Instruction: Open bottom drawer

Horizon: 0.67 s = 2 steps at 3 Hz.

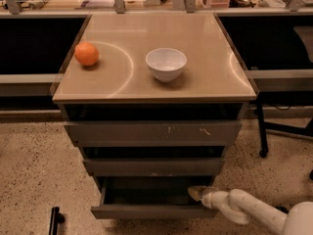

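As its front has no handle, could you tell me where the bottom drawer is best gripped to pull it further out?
Grip the top edge of the flat front of the bottom drawer, coming from above and in front. The drawer stands partly out, so that edge is exposed over the open interior. The gripper sits at the right end of that edge.

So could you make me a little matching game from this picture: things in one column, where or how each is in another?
1 orange
2 white bowl
3 bottom drawer
4 gripper

A pulled partly out, inside showing
B left side of cabinet top
C at the bottom drawer's right end
D middle of cabinet top

Pairs: 1-B, 2-D, 3-A, 4-C
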Motion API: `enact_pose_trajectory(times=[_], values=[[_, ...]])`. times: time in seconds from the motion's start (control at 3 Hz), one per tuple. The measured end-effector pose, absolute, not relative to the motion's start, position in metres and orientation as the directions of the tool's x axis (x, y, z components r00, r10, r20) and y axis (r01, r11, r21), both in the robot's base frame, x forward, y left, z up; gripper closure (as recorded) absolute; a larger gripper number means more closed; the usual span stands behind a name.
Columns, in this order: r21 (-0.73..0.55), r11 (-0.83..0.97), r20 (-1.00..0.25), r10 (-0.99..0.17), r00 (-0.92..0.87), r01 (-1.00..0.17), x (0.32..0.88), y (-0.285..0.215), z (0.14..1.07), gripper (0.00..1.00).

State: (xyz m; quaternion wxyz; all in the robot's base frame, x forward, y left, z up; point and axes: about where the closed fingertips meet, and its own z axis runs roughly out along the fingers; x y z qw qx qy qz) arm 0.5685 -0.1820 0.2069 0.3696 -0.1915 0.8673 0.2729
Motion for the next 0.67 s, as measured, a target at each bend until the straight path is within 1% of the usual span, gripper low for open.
enact_pose_trajectory(times=[0.33,0.67], values=[[0.352,0.75,-0.725,-0.16,-0.67,-0.56,0.561,-0.169,0.193,1.0],[0.388,0.707,-0.693,-0.2,-0.693,-0.592,0.533,-0.151,0.171,1.0]])
